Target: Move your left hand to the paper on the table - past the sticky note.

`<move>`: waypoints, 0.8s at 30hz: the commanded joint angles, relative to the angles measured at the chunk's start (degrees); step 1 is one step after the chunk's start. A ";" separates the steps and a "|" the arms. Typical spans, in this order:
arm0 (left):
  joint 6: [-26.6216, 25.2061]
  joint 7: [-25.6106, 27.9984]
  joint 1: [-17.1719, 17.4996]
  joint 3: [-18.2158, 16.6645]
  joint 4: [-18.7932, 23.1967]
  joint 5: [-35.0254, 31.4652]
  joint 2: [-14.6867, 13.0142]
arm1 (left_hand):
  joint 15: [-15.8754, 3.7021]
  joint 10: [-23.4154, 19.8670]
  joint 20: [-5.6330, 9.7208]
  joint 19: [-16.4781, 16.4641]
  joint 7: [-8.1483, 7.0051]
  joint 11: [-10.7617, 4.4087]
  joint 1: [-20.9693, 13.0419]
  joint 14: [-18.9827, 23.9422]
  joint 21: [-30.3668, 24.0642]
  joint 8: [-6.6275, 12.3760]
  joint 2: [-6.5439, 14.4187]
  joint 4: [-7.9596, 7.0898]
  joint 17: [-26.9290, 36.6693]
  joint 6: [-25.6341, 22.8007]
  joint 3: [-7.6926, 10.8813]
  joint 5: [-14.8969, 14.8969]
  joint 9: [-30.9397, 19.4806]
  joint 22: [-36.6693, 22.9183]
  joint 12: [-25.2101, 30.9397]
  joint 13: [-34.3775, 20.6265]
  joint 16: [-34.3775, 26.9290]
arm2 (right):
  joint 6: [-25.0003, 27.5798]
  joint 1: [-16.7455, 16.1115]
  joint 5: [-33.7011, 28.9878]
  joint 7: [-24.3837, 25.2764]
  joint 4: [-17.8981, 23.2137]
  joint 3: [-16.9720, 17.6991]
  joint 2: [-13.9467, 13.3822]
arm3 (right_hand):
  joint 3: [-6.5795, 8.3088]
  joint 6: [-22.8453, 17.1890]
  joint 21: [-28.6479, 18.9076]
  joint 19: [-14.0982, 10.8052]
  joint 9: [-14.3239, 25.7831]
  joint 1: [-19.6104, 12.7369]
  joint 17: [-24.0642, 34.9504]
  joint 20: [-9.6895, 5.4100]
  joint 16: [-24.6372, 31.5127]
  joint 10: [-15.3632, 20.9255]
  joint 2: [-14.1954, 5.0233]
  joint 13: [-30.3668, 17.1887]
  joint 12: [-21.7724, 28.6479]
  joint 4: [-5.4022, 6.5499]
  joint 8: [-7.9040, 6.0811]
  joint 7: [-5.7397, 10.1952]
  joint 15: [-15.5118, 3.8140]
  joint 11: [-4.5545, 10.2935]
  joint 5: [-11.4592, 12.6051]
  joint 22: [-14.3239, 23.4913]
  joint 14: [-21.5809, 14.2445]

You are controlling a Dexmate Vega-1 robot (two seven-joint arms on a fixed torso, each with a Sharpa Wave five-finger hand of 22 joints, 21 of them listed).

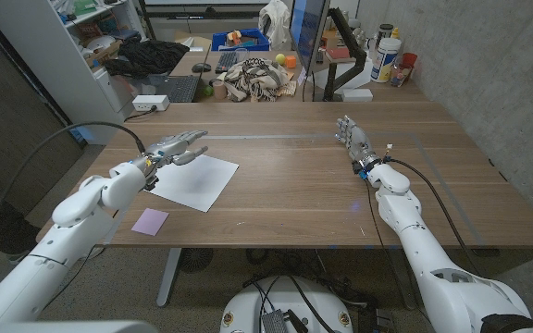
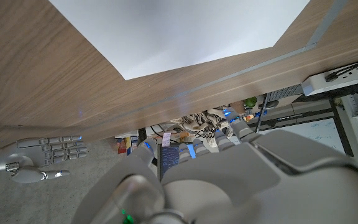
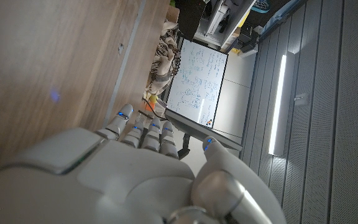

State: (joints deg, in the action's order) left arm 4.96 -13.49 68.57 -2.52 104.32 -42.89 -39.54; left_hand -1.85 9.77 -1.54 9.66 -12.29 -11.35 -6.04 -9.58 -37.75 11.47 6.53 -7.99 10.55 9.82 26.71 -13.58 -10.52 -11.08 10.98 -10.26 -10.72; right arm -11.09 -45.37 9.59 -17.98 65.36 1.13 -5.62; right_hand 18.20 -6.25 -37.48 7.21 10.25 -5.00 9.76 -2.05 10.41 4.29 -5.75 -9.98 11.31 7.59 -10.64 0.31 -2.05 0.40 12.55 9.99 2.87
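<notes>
Item: sticky note. Small, lilac, lying on the wooden table near its front edge, under my left forearm and behind my hand's reach. Already passed, by my reading.

Item: my left hand. Fingers spread and extended, holding nothing. In the head view it sits over the far left corner of the paper; the fingertips hover well above the sheet.

Item: paper. One white sheet, turned at an angle on the table's left half, just beyond the sticky note. In the left wrist view its white corner lies directly ahead of my fingers.

Progress: the reach is not yet done, the note cleared but the hand still well above the sheet. The way down to the paper is left.

Item: my right hand. On the table's right half, well apart from the paper, fingers straight and close together, holding nothing.

Containers: a blue bin on the desk behind the table holds some small items, too small to name. A white jar stands far right; contents hidden.
</notes>
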 commanded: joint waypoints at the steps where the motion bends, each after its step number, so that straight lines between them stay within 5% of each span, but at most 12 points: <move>1: -1.37 -1.00 0.96 0.36 1.33 -1.62 -0.73 | -3.60 2.24 0.15 17.04 -0.47 -0.18 -0.80 -8.03 0.07 -0.12 0.32 -0.05 0.09 1.56 0.35 0.20 -0.32 -0.08 0.02 -0.21 -0.21 | -0.09 -0.63 0.37 -0.29 0.74 0.27 -0.23 | -0.05 -0.22 0.23 -0.42 0.34 0.68 0.05 -4.23 0.09 0.21 -2.35 -0.29 0.27 0.29 -0.32 0.33 -0.21 -0.21 0.25 0.30 -0.42; 24: -3.19 -2.97 1.85 0.70 2.38 -2.73 -1.34 | -3.56 2.85 0.35 17.50 -0.47 -0.49 -0.89 -8.66 0.33 -0.38 0.43 -0.17 0.14 2.32 0.45 0.24 -0.33 -0.13 -0.14 -0.24 -0.12 | 0.25 -0.78 0.76 -0.58 1.03 0.15 -0.49 | 0.02 -0.25 0.48 -0.55 0.34 0.75 0.06 -4.22 0.06 0.14 -2.29 -0.29 0.25 0.35 -0.30 0.26 -0.15 -0.09 0.30 0.31 -0.48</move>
State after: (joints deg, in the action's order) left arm 2.51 -15.58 70.15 -2.00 106.35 -45.21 -40.58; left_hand -1.85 9.77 -1.54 9.66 -12.29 -11.35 -6.46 -9.58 -37.47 11.22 6.57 -7.91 10.54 9.82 26.78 -13.58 -10.52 -11.06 10.98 -10.26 -10.72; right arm -11.06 -46.22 10.22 -18.45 66.49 1.35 -6.03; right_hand 18.20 -6.25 -37.26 6.79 10.25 -4.99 9.64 -2.05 10.41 4.29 -5.77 -9.98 11.31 7.59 -10.64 0.30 -1.98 0.40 12.55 9.99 2.79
